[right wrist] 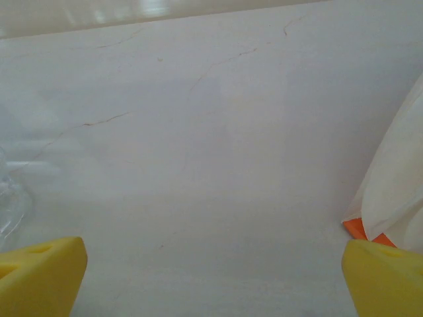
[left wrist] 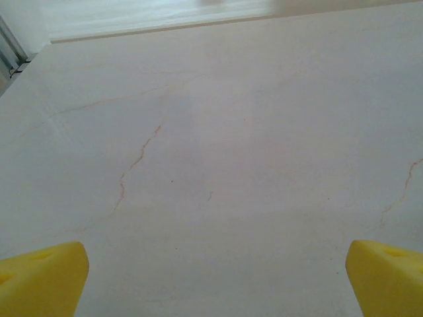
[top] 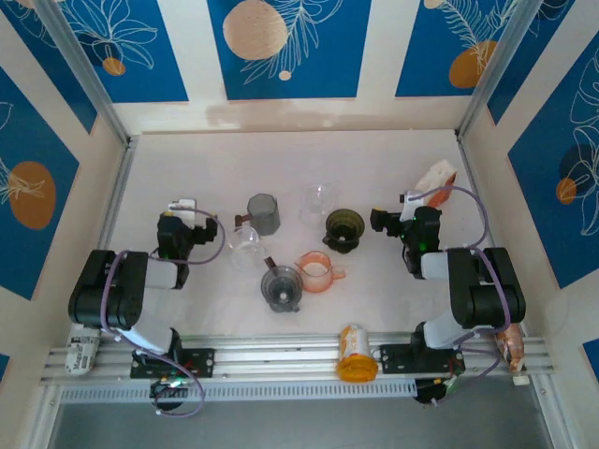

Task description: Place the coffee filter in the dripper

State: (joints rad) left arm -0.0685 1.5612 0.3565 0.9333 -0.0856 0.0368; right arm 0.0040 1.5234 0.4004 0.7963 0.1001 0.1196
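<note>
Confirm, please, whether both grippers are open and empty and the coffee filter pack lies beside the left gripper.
One detail is wrong: the coffee filter pack lies beside the right gripper, not the left gripper, as the top external view shows. Both grippers are open and empty, as you said.

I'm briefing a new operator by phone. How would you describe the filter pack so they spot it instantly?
On the white table, seen from above, go to the right edge. The filter pack sits there: a white paper bundle with an orange corner, unlike the cups and glassware mid-table.
</note>
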